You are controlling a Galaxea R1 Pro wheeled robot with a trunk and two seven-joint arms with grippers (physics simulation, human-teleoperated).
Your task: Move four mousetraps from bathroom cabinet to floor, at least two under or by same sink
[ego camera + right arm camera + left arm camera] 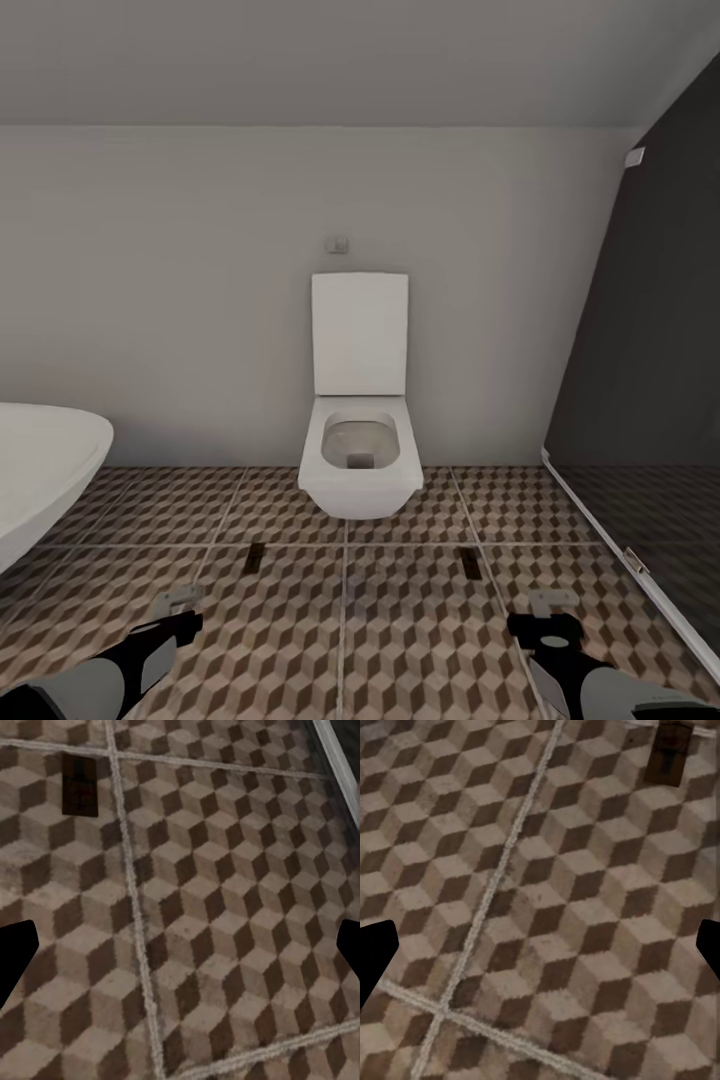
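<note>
You face the toilet (360, 400) with both grippers (left (178, 606), right (550, 608)) spread wide and empty, two mousetraps (254, 558) lying on the bathroom floor (420, 640); next, seemingly, turn toward the cabinet for more.

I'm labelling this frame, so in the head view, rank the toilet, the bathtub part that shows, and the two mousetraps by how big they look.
1. Toilet, largest.
2. Bathtub, cut off by the frame edge, so only its visible part counts.
3. Left mousetrap and right mousetrap: both tiny and look alike, so no ranking between them.

White toilet (360, 440), bathtub (45, 465), dark partition (650, 330)
</note>
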